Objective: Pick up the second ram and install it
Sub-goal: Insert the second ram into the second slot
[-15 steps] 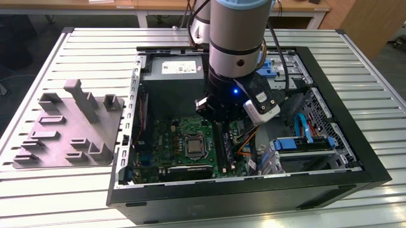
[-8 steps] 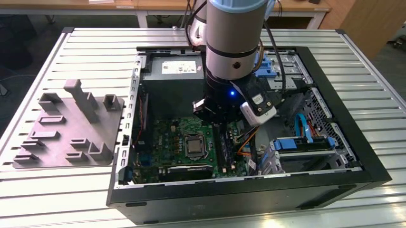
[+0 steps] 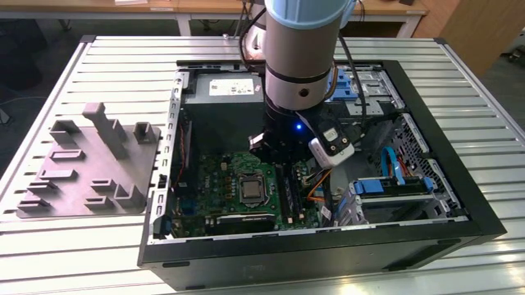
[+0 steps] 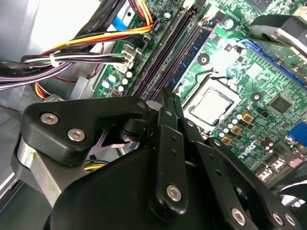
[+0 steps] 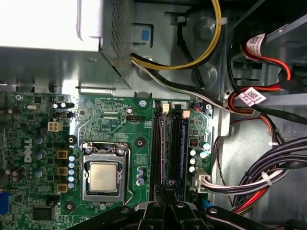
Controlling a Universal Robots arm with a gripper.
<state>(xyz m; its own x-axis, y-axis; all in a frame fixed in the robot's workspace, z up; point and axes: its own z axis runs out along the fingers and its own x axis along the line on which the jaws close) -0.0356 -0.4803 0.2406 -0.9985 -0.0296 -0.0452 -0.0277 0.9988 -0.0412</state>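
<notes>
Gripper [image 4: 169, 99], pinched on the memory stick [image 5: 166, 188], is seen above the slots [image 5: 158, 143]; the stick is best kept parallel and seated squarely.

Silver-grey arm [image 3: 299, 67], pale-blue cap [image 3: 308, 9], black cables [image 3: 348, 58], white wrist camera [image 3: 332, 149]; black gripper [image 4: 169, 103] links studded with silver screws [image 4: 174, 192].

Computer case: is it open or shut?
Open. The computer case has no cover on its upward side, so the green motherboard and cables show inside.
</notes>
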